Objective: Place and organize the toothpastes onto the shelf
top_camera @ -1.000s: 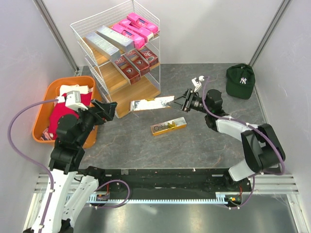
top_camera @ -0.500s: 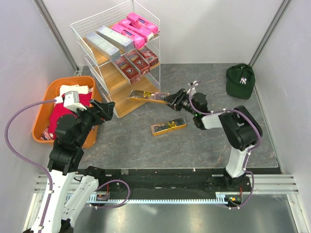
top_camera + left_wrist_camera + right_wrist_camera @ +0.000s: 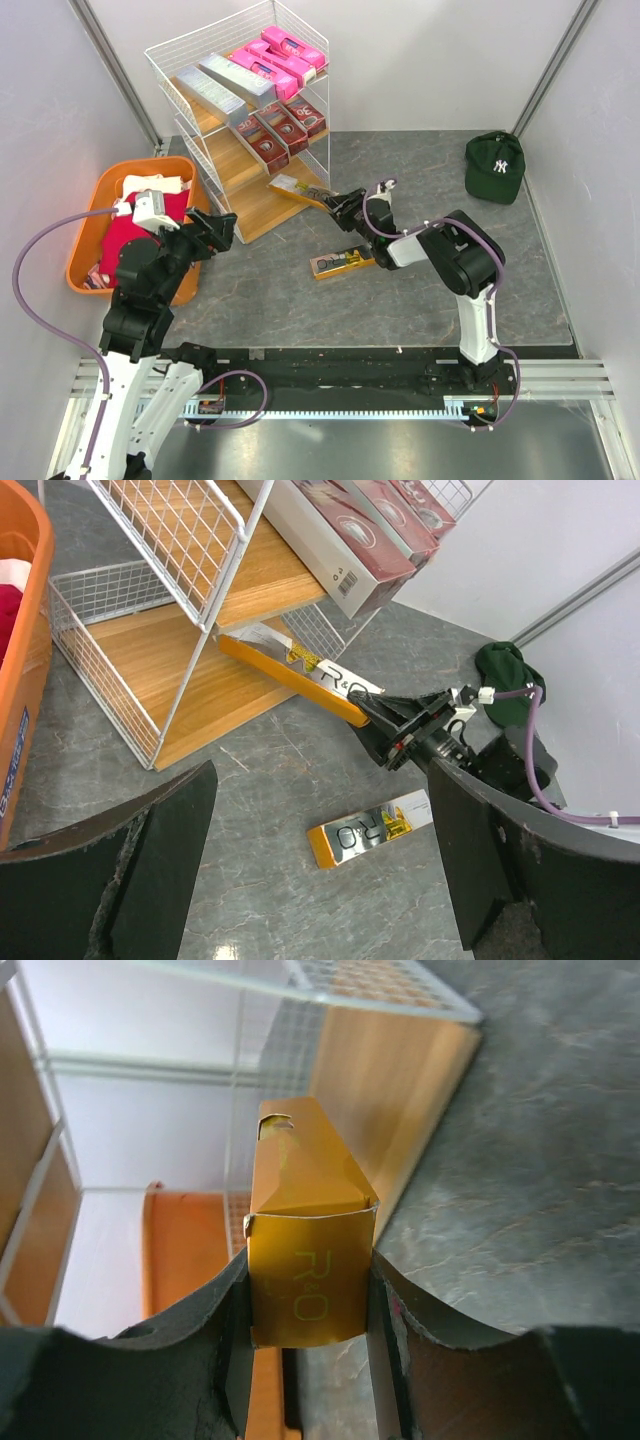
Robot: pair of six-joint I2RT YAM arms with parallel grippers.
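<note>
Top view: gold box (image 3: 297, 189) is gripped at its near end by the right jaws, closed on it. Its long axis is aimed at the shelf (image 3: 250, 208), far end over the bottom board's front edge.
Left wrist: left jaws are seen wide open, empty, well apart from the box.
Right wrist: box is seen clamped endwise, board straight ahead.

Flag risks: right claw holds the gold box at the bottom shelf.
1. The right claw pinches the gold box at one end only; it could pivot or slip.
2. Its far tip sits by the shelf wire side and may snag.
3. The second gold box lies near the forearm and could get swept.
</note>
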